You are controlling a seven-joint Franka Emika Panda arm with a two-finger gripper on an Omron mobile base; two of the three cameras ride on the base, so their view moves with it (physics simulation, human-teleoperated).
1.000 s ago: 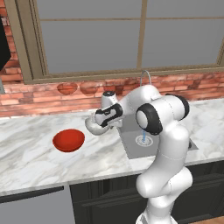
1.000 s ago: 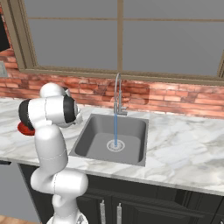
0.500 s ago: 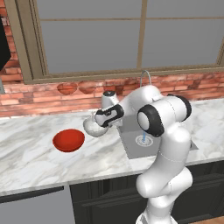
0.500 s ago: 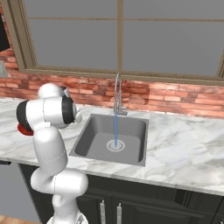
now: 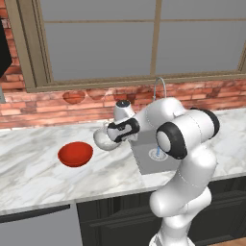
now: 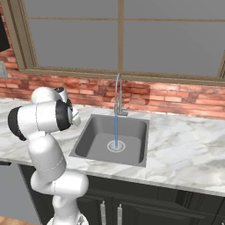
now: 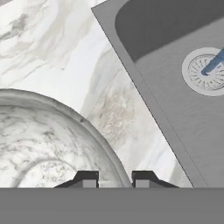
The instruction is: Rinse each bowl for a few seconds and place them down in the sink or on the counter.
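White bowl (image 5: 104, 140): round, deep, white with grey speckled marbling; held off the counter (image 5: 33, 175) by the gripper (image 5: 115, 136), just beyond the sink's left edge. In the hand view its rim (image 7: 94, 135) curves across the lower left, and the two dark finger tips (image 7: 87, 178) straddle that rim, one inside and one outside, pinching the wall. No brand, label or writing can be read on it.

Red bowl (image 5: 75, 153): wide, shallow, glossy red; upright on the counter, left of the white bowl and apart from it, roughly midway between the front edge and the brick back wall.

Sink (image 6: 92, 140): grey rectangular basin let into the counter, round silver drain (image 6: 116, 146) at centre. Tall curved faucet (image 6: 118, 94) at its back edge; a thin blue stream (image 6: 116, 129) falls straight onto the drain.

Counter: white marble, grey veining, dark cabinets below.
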